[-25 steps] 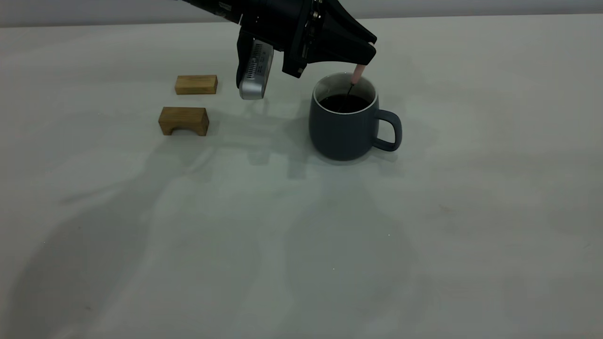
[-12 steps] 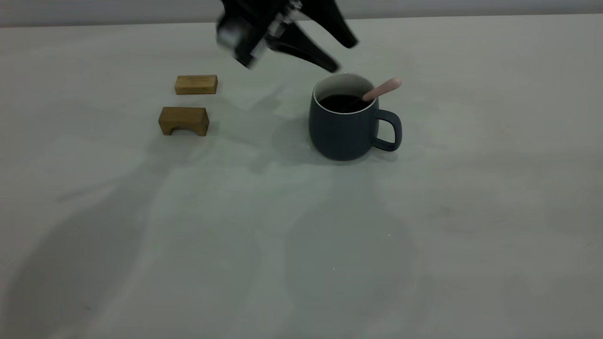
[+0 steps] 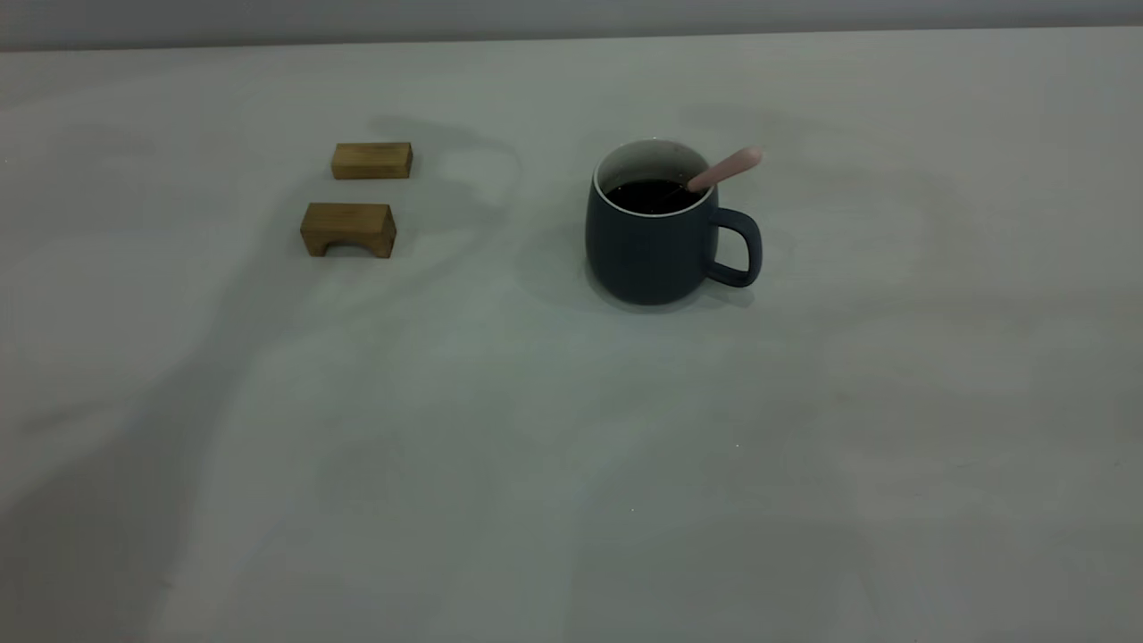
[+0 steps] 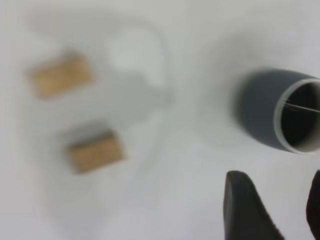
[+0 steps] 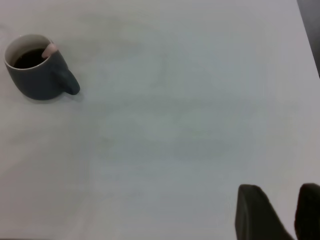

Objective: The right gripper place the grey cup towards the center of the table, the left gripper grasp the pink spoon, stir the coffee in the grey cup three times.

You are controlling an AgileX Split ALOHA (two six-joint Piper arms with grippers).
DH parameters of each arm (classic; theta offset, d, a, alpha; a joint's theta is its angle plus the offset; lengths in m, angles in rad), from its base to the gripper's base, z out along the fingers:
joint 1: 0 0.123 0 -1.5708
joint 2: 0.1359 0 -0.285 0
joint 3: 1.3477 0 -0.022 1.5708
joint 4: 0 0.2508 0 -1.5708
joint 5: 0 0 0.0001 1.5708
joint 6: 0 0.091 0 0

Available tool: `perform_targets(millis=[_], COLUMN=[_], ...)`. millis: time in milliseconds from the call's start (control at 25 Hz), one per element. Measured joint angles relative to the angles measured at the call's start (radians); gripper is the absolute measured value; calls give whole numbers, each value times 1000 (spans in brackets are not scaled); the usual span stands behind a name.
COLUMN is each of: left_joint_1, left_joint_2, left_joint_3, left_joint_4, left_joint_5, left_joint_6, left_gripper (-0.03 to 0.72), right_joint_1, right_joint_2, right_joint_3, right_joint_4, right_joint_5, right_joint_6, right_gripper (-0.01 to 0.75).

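The grey cup (image 3: 656, 250) stands upright near the middle of the table (image 3: 571, 446), its handle pointing right. Dark coffee (image 3: 652, 195) fills it. The pink spoon (image 3: 728, 167) leans on the rim above the handle, with its bowl sunk in the coffee and nothing holding it. No gripper shows in the exterior view. In the left wrist view my left gripper (image 4: 277, 200) is open and empty, raised well clear of the cup (image 4: 260, 110). In the right wrist view my right gripper (image 5: 282, 200) is open and empty, far from the cup (image 5: 37, 80).
Two tan wooden blocks lie left of the cup: a flat one (image 3: 371, 161) behind and an arched one (image 3: 348, 229) in front. The table's edge (image 5: 307, 30) runs along one side of the right wrist view.
The left gripper let go of the spoon, opened and rose up and back out of the exterior view. The spoon tipped over to lean on the cup's rim. The cup stayed put.
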Motion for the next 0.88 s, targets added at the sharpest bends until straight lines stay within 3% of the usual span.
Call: perform_targets(millis=[120, 280, 600, 760, 880], left_joint_1=[0, 0, 0, 7, 50], left_joint_2=[-128, -344, -835, -1052, -1208], left_joint_3=[77, 310, 1022, 1276, 1422], left_joint_4=[116, 228, 241, 241, 228], left_joint_5=[0, 0, 0, -6, -28], left_joint_6=[-7, -43, -173, -190, -170], left_gripper=[380, 380, 380, 380, 380], right_joint_1=[0, 0, 0, 0, 0], right_joint_2=[0, 0, 0, 0, 0], right_joint_3=[0, 0, 0, 0, 0], right_joint_4=[0, 0, 0, 0, 0], right_joint_5=[0, 0, 0, 0, 0], right_joint_6=[0, 0, 0, 0, 0], right_gripper=[237, 237, 237, 237, 237])
